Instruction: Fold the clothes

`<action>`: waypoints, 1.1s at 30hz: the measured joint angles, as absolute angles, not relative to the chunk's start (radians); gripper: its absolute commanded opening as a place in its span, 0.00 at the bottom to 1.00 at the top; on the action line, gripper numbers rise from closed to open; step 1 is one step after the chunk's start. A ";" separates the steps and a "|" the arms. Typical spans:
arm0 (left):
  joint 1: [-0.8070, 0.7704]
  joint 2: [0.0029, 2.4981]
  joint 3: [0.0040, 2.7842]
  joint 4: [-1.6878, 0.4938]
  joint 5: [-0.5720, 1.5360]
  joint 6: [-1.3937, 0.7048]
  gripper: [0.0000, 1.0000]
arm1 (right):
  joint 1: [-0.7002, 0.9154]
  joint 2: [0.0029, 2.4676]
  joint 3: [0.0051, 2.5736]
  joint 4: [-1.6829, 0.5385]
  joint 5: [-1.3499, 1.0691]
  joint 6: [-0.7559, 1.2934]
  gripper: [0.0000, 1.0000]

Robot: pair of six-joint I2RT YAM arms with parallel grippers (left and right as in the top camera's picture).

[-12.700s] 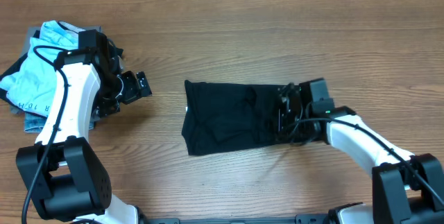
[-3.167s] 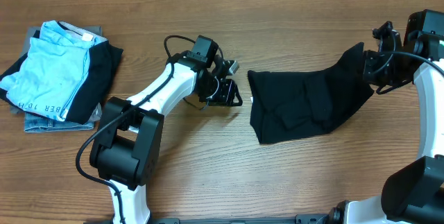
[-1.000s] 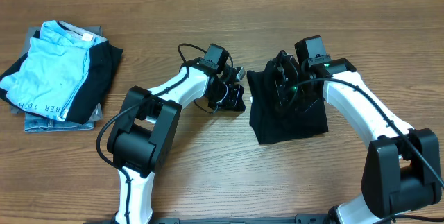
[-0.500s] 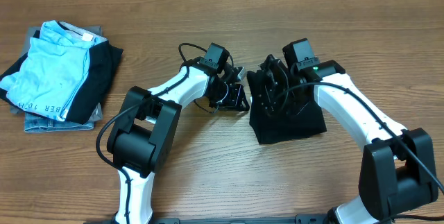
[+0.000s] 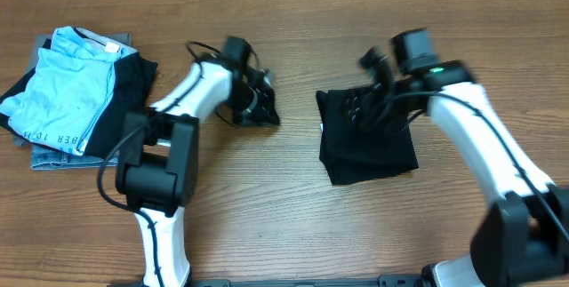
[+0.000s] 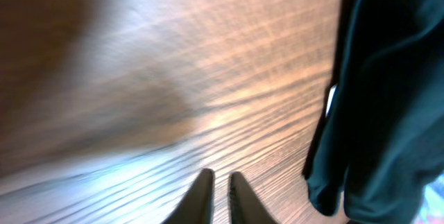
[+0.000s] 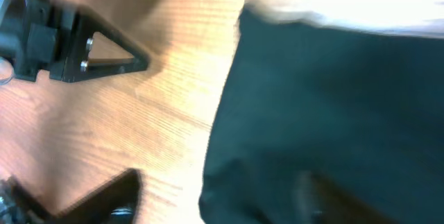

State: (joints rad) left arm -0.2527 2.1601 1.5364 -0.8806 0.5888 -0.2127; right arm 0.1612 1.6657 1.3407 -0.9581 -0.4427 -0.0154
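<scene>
1. While both arms blur in the overhead view, I read the black T-shirt (image 5: 369,149) as a folded, near-square packet. It lies flat on the table (image 5: 267,220), right of centre, with no clear long axis.
2. My right gripper (image 5: 372,102) hovers over the packet's far edge with its fingers spread wide, gripping nothing I can see. This arm is the nearer one.
3. My left gripper (image 6: 220,175) is pinched closed and empty. The shirt lies to its right, with bare wood between them.
4. Farthest off, at the left edge, a light blue folded garment (image 5: 71,83) tops a stack, well apart from both grippers.
</scene>
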 measured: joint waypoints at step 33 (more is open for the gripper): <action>-0.640 2.158 1.663 -0.657 0.893 -0.141 0.04 | -0.365 1.519 1.397 -1.085 -0.332 0.052 1.00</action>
